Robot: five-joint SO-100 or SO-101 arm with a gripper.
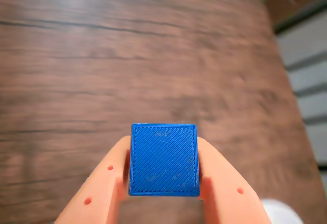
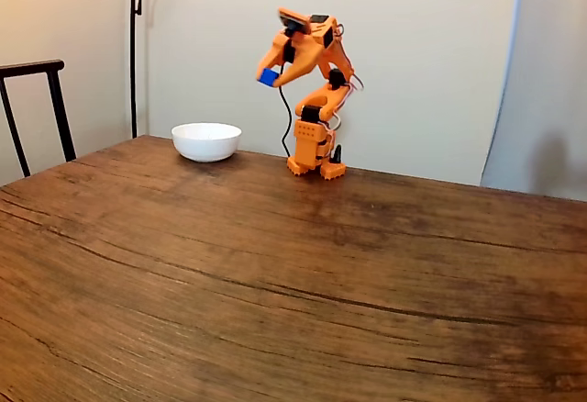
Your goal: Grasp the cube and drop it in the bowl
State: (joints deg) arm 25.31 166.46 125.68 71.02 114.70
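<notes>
In the wrist view the wooden table point(image 1: 153, 55) looks smeared and blurry, so its grain is hard to see. The two orange fingers point(image 1: 99, 188) are cut off by the bottom edge. The blue cube point(image 1: 164, 159) hides their inner sides where they press on it. A pale round thing point(image 1: 281, 211) pokes in at the bottom right corner; too little shows to tell what it is.

In the fixed view the cube point(image 2: 268, 77) is only a tiny blue spot at the gripper point(image 2: 270, 73), too small to see how the fingers sit on it. The inside of the white bowl point(image 2: 206, 141) is hidden by its near wall. The black chair point(image 2: 37, 108) is cut off by the left edge. The top edge cuts off the black lamp pole point(image 2: 134, 44).
</notes>
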